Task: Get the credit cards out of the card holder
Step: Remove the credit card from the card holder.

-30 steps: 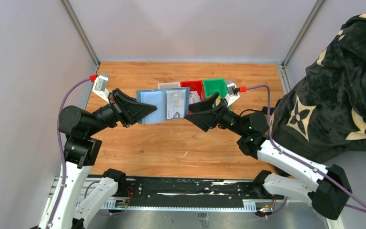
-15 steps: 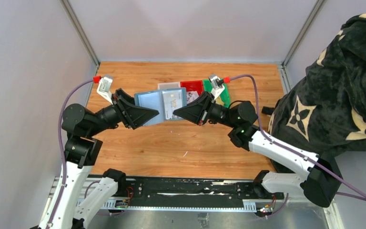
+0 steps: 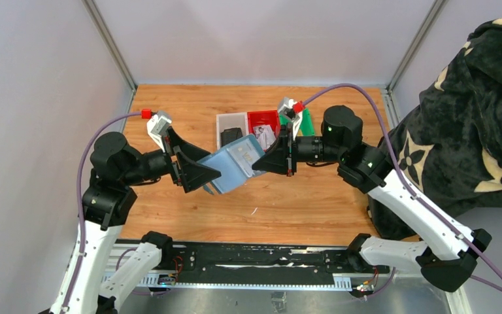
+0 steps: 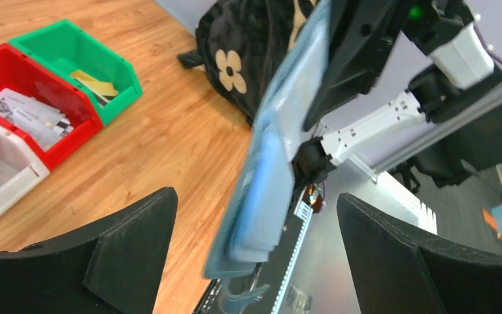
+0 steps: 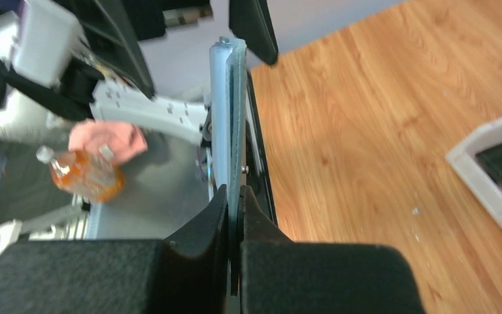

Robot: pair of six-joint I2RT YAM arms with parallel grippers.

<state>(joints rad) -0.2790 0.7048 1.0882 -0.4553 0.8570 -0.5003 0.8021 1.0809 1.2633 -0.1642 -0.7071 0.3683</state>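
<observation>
Card holder: clear of the table, in the air between the two grippers, opened out and tilted, one end low. Right gripper: clamped thin on the holder's near edge, with the holder seen edge-on straight ahead of the fingertips. Left gripper: spread to full width around the hanging holder, touching it with neither finger, judging by the wrist view. Treat as light, soft and hinged; judged likely to flop or fold about the spine when held at one edge only, and to swing on any quick move. Leather-like skin judged to give fair friction, so no hard squeeze needed. Card: pale face showing in a slot on the half nearest the right gripper; number of cards not discernible. Treat as thin, stiff and slick, probably snug in the slot. Take hold on any card edge standing proud of the slot, pads flat on both faces, and pull in line with the slot, never across it. Place the holding clamp on holder material only, beside the slot and not over the card, to avoid locking the card in place. Overlap of the present clamp with a card edge: not discernible. Likely faults: card slipping from the pads, or holder dragged along with the card.
</observation>
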